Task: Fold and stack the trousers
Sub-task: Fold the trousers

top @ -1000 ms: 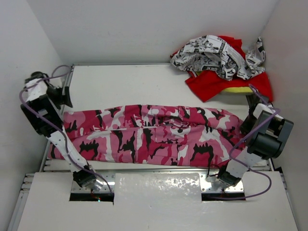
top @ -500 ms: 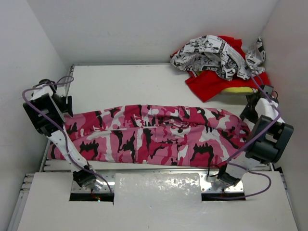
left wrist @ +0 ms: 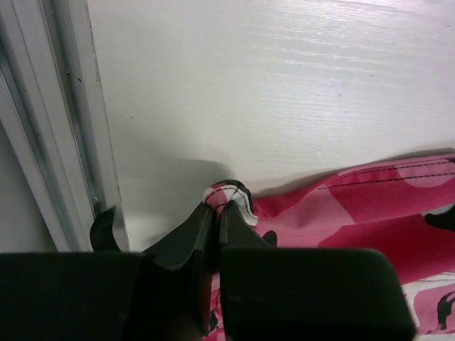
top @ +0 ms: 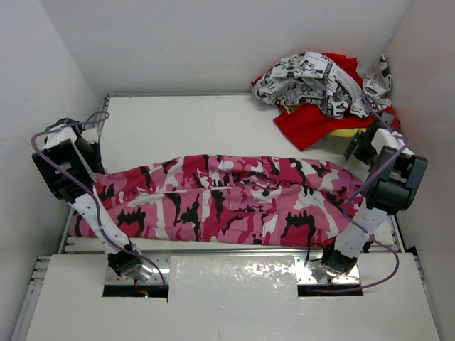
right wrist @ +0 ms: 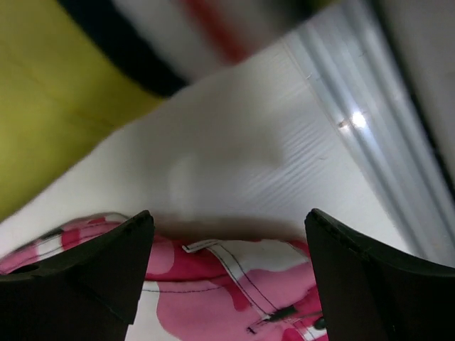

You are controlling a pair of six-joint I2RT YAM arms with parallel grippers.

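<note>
Top external view has the trousers [top: 227, 202] lying flat, full length across the worktop [top: 185, 128], no fold made yet, while the left tool [left wrist: 217, 209] is pinched together on a hem corner and the right tool [right wrist: 229, 220] hangs, fingers apart, over the waist end.

The trousers [top: 227, 202] are soft, matt woven cloth with stitched seams, the table [left wrist: 284, 85] under them is white board with a faint grain and a dull finish, its edge rail [left wrist: 67, 121] is smooth pale metal, and the left pincer [left wrist: 216, 211] is matt black plastic.
</note>
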